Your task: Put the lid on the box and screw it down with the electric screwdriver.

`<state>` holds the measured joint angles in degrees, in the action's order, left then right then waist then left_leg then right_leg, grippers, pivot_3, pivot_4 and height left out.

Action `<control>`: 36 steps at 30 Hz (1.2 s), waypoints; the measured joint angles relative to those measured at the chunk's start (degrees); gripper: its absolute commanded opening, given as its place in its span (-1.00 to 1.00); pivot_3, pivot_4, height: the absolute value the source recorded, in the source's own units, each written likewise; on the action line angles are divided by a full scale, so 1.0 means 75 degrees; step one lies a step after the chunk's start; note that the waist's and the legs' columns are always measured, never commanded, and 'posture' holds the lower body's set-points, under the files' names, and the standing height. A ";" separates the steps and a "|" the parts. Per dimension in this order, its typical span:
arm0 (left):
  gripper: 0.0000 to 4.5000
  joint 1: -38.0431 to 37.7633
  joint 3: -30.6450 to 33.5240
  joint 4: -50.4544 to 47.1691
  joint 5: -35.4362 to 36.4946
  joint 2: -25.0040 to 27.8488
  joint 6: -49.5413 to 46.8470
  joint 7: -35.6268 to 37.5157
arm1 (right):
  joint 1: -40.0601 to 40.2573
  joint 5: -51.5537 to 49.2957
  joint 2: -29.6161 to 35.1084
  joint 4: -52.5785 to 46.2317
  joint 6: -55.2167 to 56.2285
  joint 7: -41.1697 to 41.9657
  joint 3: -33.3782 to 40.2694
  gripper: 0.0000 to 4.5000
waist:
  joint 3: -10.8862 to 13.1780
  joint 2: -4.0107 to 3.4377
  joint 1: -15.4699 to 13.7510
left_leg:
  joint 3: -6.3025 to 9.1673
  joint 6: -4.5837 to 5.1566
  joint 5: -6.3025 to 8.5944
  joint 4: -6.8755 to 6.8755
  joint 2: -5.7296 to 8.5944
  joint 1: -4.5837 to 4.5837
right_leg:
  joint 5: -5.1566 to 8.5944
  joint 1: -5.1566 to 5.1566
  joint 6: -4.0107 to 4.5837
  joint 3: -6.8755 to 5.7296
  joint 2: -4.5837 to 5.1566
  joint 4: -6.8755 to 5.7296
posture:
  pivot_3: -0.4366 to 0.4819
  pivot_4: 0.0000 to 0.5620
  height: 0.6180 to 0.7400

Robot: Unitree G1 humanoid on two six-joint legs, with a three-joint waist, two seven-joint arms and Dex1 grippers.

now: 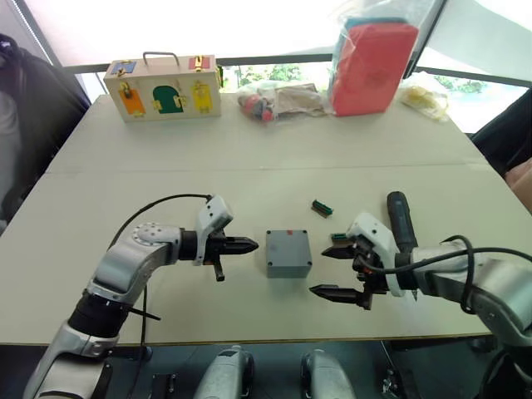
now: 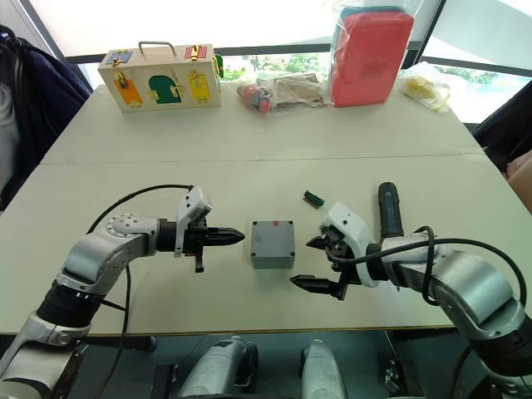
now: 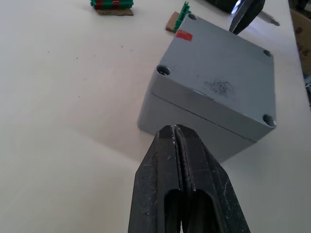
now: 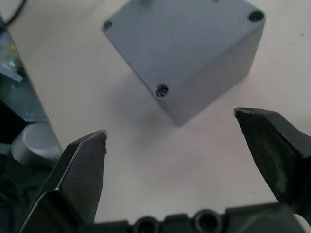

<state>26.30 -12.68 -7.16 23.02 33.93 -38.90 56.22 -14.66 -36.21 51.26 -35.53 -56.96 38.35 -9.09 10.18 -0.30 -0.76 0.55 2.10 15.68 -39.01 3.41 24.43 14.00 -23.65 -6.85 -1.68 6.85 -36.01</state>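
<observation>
Lying beside right gripper (image 1: pixel 331 272): electric screwdriver (image 1: pixel 401 219), green pieces (image 1: pixel 322 207).

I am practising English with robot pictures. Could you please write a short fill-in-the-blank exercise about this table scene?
1. The lid already sits on the ____.
2. The left gripper is ____.
3. The right gripper is ____.
4. The electric screwdriver lies on the ____.

Missing words: box; shut; open; table

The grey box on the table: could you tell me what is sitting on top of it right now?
The lid sits on the box, a seam running between them, with screw holes at its corners and a small red mark near one edge. Whether screws sit in the holes cannot be told, and the inside is covered.
</observation>
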 measured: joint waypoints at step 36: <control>-1.00 -0.0591 -0.0094 -0.0044 -0.0910 -0.0093 0.0329 0.0122 | -0.1154 0.1505 -0.0386 0.1363 0.1052 0.1129 -0.1246 0.99 | 0.0000 0.0003 -0.0004 | 0.0006 -0.0002 -0.0003 -0.0002 0.0003 -0.0001 | -0.0001 0.0004 -0.0001 -0.0013 -0.0007 -0.0006 | -0.05 -0.47 1.00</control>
<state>21.87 -13.39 -7.49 16.20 33.23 -36.43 57.13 -23.32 -24.92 48.37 -25.31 -49.07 46.81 -18.43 10.18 -0.27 -0.78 0.59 2.08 15.66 -39.02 3.43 24.42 14.00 -23.62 -6.86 -1.78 6.79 -36.05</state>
